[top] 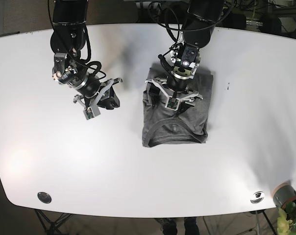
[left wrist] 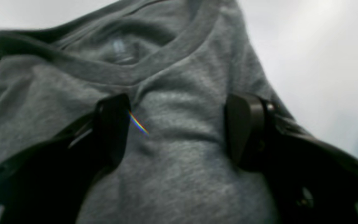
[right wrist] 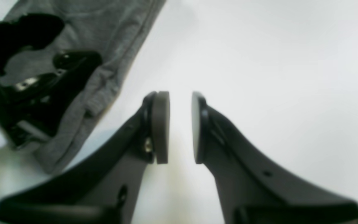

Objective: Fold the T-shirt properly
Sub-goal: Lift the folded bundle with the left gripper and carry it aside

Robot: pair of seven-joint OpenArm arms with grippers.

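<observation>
Base view shows the grey T-shirt (top: 175,122) folded into a neat rectangle, left hand (top: 173,98) spread, right hand (top: 110,95) nearly shut.

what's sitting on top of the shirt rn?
Only the left gripper, jaws spread, over the folded gray T-shirt above the collar. Fabric beneath the gripper shows in the left wrist view. The right gripper hovers over bare white table.

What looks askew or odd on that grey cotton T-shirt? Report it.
The grey cotton T-shirt lies folded into a rough rectangle on the white table, collar toward the near edge. Its left side edge looks bunched and uneven, and fabric humps up between the open left gripper. The right gripper is nearly shut over bare table. No damage shows.
</observation>
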